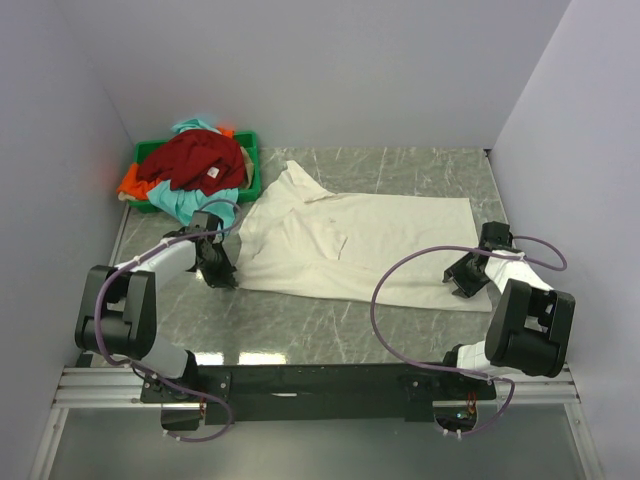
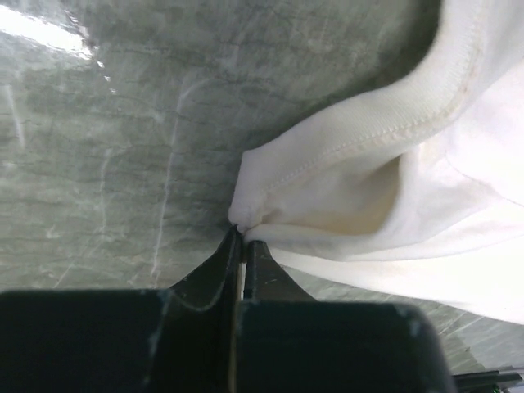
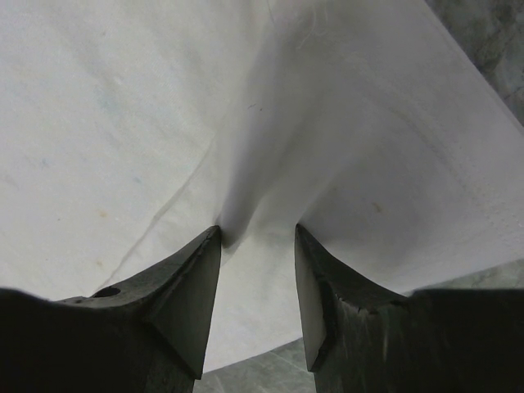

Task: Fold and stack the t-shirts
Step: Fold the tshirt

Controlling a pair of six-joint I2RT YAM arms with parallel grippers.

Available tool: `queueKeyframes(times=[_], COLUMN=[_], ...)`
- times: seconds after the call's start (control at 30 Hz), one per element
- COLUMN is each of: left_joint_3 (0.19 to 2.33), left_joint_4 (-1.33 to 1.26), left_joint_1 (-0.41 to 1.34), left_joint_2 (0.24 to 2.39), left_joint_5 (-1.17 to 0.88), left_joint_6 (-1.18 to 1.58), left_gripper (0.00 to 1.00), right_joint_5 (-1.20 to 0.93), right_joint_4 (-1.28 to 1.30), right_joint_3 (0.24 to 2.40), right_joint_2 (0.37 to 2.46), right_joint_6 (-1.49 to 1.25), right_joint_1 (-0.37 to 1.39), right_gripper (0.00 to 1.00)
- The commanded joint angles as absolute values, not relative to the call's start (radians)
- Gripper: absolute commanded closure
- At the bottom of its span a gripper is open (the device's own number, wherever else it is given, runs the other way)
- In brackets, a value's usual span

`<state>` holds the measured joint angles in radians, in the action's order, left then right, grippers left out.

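Note:
The cream-white t-shirt [image 1: 350, 245] lies spread on the marble table, collar toward the left. My left gripper [image 1: 220, 264] is at the shirt's near-left part, and in the left wrist view it [image 2: 242, 237] is shut on a hemmed corner of the shirt [image 2: 352, 188]. My right gripper [image 1: 468, 276] is over the shirt's near-right edge. In the right wrist view it [image 3: 258, 233] is open, its tips pressed onto the cloth [image 3: 164, 106] with a raised fold between them. The dark red [image 1: 195, 160], teal [image 1: 185, 205] and orange [image 1: 130, 183] t-shirts are piled at the back left.
The green plastic bin [image 1: 249, 150] holds the pile of shirts in the back-left corner, just beyond my left gripper. Grey walls enclose the table on three sides. Bare marble [image 1: 330, 325] shows in front of the shirt.

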<state>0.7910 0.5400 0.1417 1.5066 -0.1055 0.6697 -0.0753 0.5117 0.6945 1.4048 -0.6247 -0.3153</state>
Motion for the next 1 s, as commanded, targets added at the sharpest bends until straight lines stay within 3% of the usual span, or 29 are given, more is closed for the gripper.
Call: queueKeyframes(times=[0.0,0.37,0.97], left_joint_3=[0.836,0.896,0.744], left_joint_4=[0.584,0.775,0.940], left_joint_1=[0.127,0.120,0.120], left_joint_2=[1.511,1.489,1.448], left_joint_5=[-0.025,0.009,-0.084], left_joint_6=[0.649,0.637,0.675], left_gripper=[1.00,0.99,0.98], right_joint_5=[0.035,0.066,0.138], right_joint_4=[0.529,0.541,0.710], right_joint_3=[0.657,0.672,0.695], right_joint_2=[1.445,1.474,1.391], right_joint_6=[-0.626,-0.635,-0.713], right_joint_1=[-0.313,-0.313,-0.313], right_gripper=[0.51,0.51,0.50])
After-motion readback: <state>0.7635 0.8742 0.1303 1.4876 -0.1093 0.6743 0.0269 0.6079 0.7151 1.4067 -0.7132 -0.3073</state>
